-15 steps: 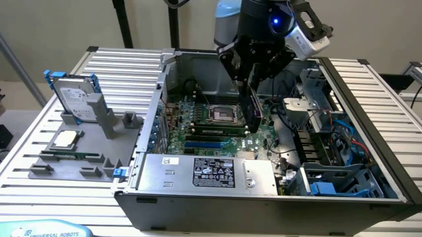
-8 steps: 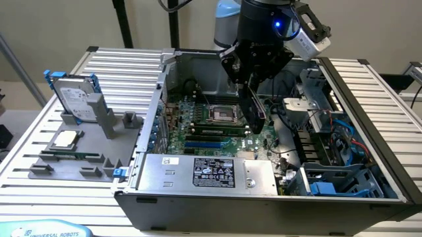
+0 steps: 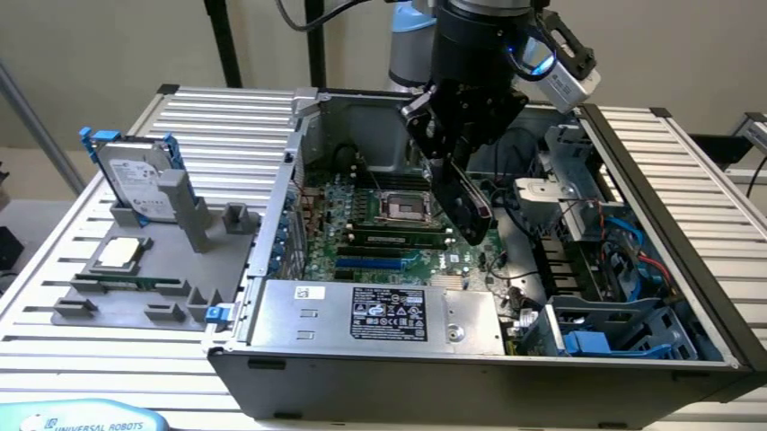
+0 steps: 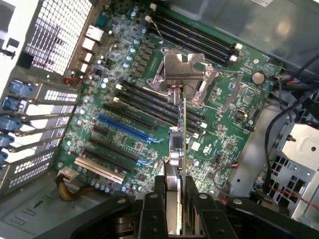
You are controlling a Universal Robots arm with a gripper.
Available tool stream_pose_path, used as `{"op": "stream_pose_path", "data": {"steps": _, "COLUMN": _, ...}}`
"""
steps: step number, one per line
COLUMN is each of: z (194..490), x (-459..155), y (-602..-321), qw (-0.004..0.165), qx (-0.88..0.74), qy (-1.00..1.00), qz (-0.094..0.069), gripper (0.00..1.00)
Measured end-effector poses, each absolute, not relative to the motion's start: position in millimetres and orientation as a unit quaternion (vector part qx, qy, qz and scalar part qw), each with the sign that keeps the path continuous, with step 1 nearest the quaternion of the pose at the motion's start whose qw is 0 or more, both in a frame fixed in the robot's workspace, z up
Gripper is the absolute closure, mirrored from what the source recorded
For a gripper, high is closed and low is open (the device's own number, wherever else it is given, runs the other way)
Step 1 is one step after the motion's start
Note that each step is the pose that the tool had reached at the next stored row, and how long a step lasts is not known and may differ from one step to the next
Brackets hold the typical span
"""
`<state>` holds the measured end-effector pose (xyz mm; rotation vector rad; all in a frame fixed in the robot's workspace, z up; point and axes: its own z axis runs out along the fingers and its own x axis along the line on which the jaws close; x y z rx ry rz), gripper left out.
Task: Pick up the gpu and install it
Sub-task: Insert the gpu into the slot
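Inside the open computer case [image 3: 623,162], my gripper [image 3: 451,154] is shut on the gpu [image 3: 465,208]. The card is black and hangs tilted above the green motherboard [image 3: 350,211], near the CPU socket [image 3: 401,208]. In the wrist view the gpu [image 4: 184,144] is edge-on, a thin strip rising from between my gripper's [image 4: 175,199] black fingers. It hovers over the motherboard [image 4: 124,94], apart from the expansion slots. The blue slot [image 4: 122,127] lies to one side of the card.
A grey fixture [image 3: 156,296] on the slatted table at the exterior view's left holds a silver hard drive with blue rails [image 3: 132,175] and a square chip [image 3: 124,254]. The power supply [image 3: 372,314] fills the case's front. Cables and a drive cage [image 3: 605,328] crowd the right.
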<state>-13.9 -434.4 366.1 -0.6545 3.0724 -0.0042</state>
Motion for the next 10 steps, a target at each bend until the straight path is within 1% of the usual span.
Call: {"op": "stream_pose_path", "data": {"steps": 10, "z": 359.5, "x": -13.9, "y": -434.4, "qw": 0.000, "qx": -0.296, "qy": 0.955, "qz": -0.001, "gripper": 0.73}}
